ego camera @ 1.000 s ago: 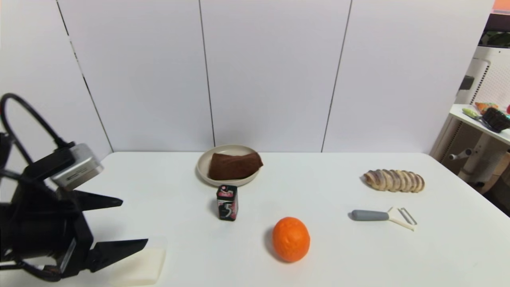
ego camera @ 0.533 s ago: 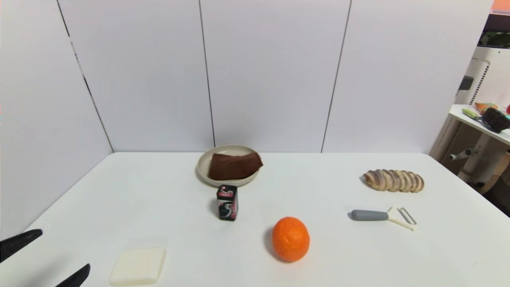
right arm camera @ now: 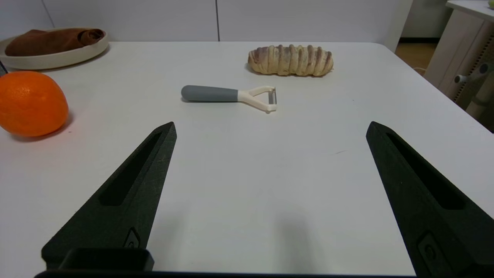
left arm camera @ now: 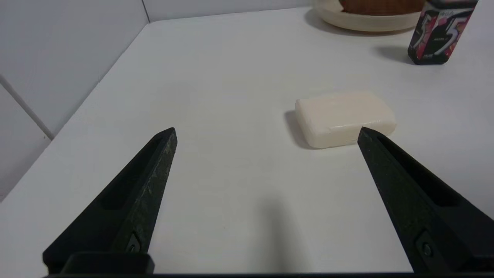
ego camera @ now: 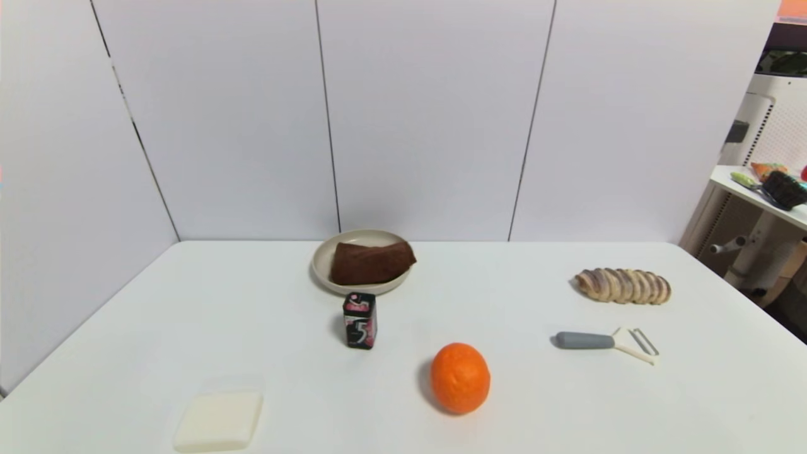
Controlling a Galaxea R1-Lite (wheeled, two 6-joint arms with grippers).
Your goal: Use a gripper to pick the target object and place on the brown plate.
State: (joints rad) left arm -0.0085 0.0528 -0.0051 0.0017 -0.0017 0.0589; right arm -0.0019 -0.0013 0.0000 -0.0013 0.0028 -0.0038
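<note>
**Towel on the plate, both my claws empty**

From my head camera, the dark brown towel (ego camera: 370, 262) lies folded on the brown plate (ego camera: 323, 265) at the far middle of the white counter (ego camera: 252, 315), one corner reaching over the plate's rim. Just in front of the plate stands a small black gum pack (ego camera: 360, 320). Nearer me sits an orange (ego camera: 460, 378), and a pale soap block (ego camera: 219, 420) lies near my left edge. On my right lie a grey-handled peeler (ego camera: 605, 342) and, beyond it, a sliced bread loaf (ego camera: 623, 285). Neither arm shows in this view.

From my left wrist, my left claw (left arm camera: 266, 133) hangs low over the counter, its jaws spread wide with nothing between them. The soap block (left arm camera: 345, 117) lies just ahead, the gum pack (left arm camera: 440, 33) and the plate (left arm camera: 366, 23) farther off.

From my right wrist, my right claw (right arm camera: 270, 129) is likewise spread wide and empty above bare counter. Ahead lie the peeler (right arm camera: 227, 94) and the loaf (right arm camera: 290, 60); the orange (right arm camera: 31, 103) and the towel (right arm camera: 54, 38) on its plate (right arm camera: 58, 58) sit off to the side.
</note>
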